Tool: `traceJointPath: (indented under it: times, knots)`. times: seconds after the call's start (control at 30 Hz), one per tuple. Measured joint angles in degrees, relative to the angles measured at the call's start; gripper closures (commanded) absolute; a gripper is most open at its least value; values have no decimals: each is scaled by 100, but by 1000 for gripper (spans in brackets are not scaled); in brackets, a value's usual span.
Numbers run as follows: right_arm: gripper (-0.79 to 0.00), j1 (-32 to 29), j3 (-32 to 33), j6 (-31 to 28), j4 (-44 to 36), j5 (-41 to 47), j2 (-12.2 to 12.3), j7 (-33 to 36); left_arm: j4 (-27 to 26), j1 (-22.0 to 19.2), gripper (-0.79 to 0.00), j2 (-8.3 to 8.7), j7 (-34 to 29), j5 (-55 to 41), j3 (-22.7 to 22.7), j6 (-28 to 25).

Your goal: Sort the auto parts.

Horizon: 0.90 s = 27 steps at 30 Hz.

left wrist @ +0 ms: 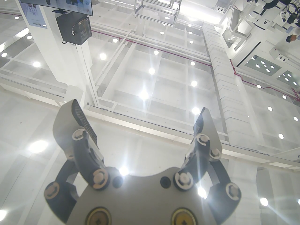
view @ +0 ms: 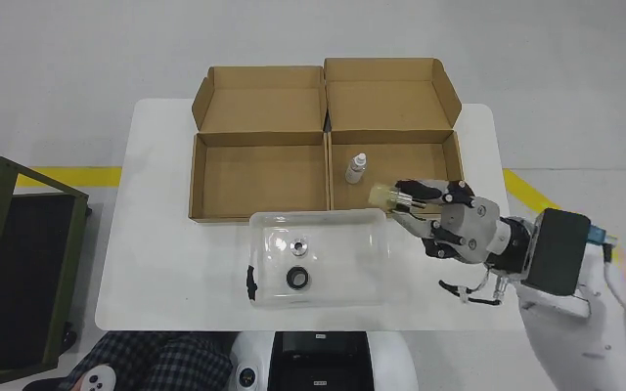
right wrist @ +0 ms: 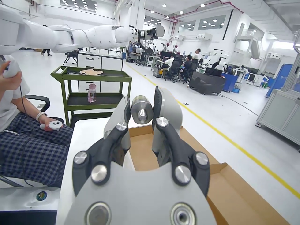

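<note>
White tabletop (view: 156, 244) was seen in a bright hall. A metal cylinder (right wrist: 140, 113) was clamped in the right gripper's (right wrist: 141, 104) fingers over a cardboard box (view: 425, 174); the left gripper's (left wrist: 138, 106) fingers were held apart.

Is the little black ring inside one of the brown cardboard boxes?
No, the small black ring lies in the clear plastic tray, outside both cardboard boxes.

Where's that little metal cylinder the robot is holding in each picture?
Top view: metal cylinder in the right gripper, above the right cardboard box's near side.
Left wrist view: faces the ceiling instead.
Right wrist view: cylinder at centre, in the gripper.
Shared landmark: the box.
</note>
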Motion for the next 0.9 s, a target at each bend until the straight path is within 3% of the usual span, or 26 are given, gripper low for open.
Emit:
traceJointPath:
  times: [0.33,0.67,0.9]
  knots:
    - [0,486,-83,200,110,244,-8,236,0,0,-785,0,0,0,0,0]
    - [0,882,-694,553,113,38,-64,559,0,0,-785,0,0,0,0,0]
    - [0,760,-616,519,170,96,-39,871,0,0,-785,0,0,0,0,0]
